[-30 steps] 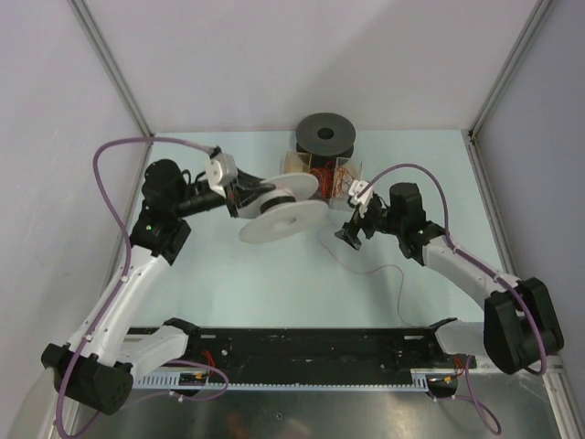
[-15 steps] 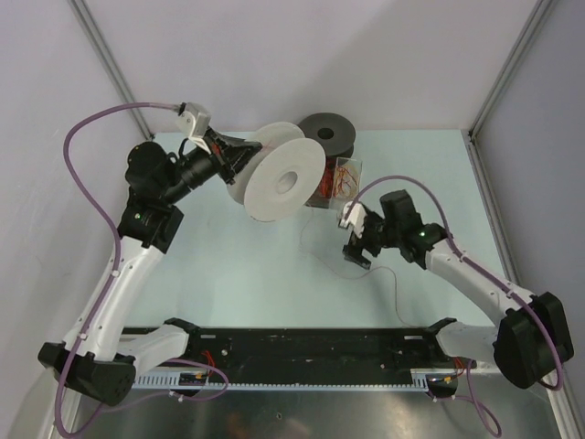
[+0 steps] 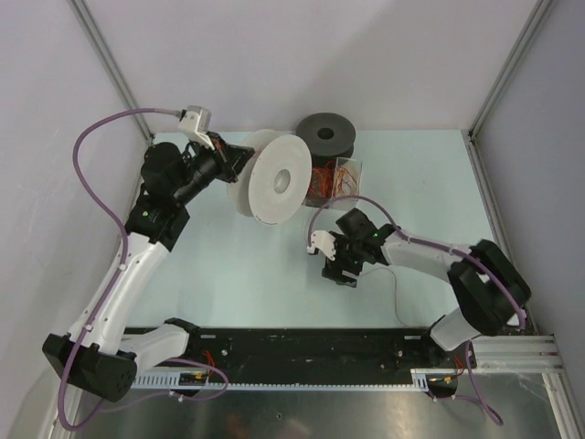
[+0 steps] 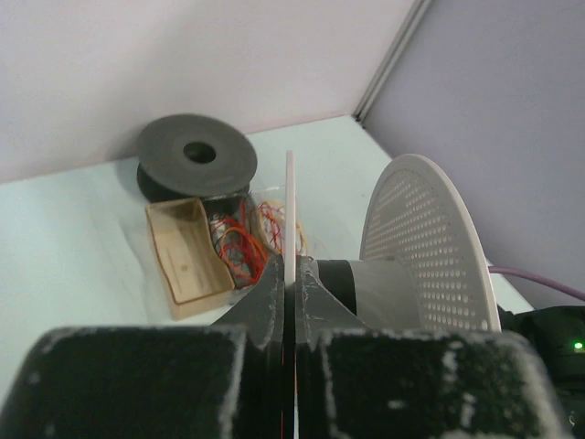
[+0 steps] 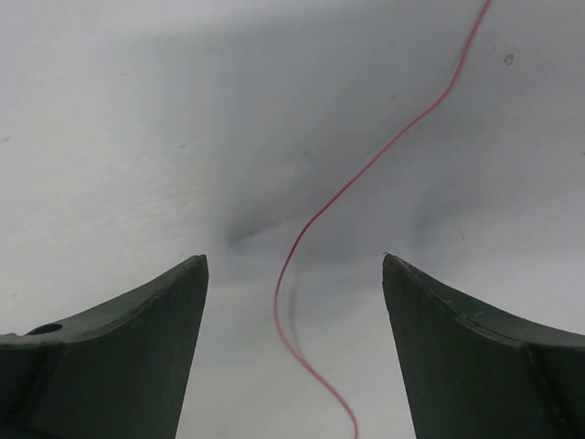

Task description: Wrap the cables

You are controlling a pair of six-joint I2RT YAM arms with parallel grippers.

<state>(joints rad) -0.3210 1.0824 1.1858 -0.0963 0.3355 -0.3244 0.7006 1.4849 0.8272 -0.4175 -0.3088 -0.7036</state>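
Top view: left gripper (image 3: 239,161) has the white spool (image 3: 274,179) pinched and tipped up on edge. Right gripper (image 3: 340,272) hangs low, thin cable (image 3: 397,297) just beside it. Left wrist: fingers clamped tight on the spool's flange. Right wrist: jaws spread wide, cable lying between them, touching neither.
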